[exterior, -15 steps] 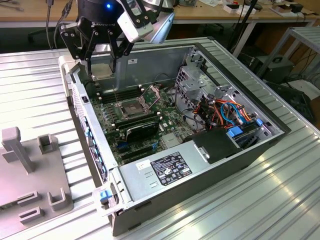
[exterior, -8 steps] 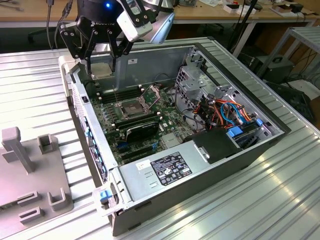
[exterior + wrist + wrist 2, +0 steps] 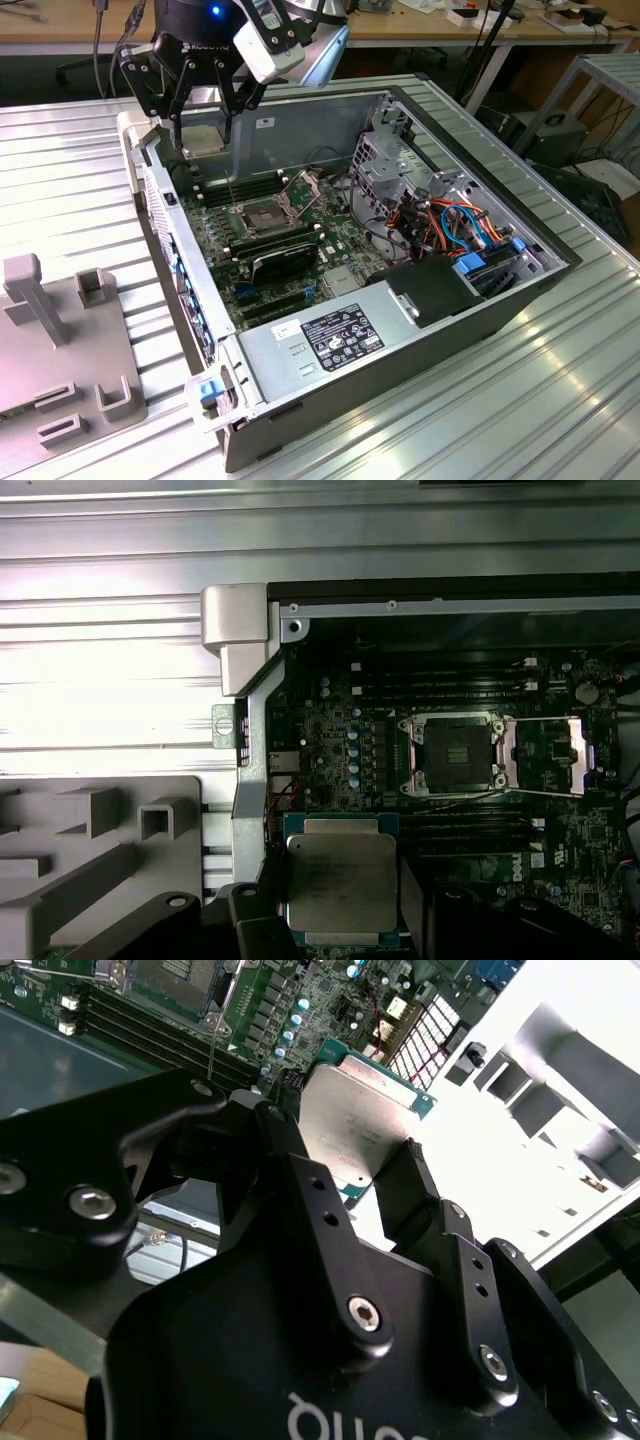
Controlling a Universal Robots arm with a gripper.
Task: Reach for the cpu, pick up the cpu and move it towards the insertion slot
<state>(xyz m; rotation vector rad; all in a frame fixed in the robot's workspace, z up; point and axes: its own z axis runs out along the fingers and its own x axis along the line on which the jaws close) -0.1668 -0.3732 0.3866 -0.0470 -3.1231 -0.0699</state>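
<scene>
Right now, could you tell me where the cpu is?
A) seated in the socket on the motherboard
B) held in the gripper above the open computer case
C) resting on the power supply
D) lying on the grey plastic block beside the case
B: in both wrist views the cpu sits between the gripper fingers, apart from the open socket.

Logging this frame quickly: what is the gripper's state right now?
Gripper: shut on the cpu, held above the open computer case.
</scene>
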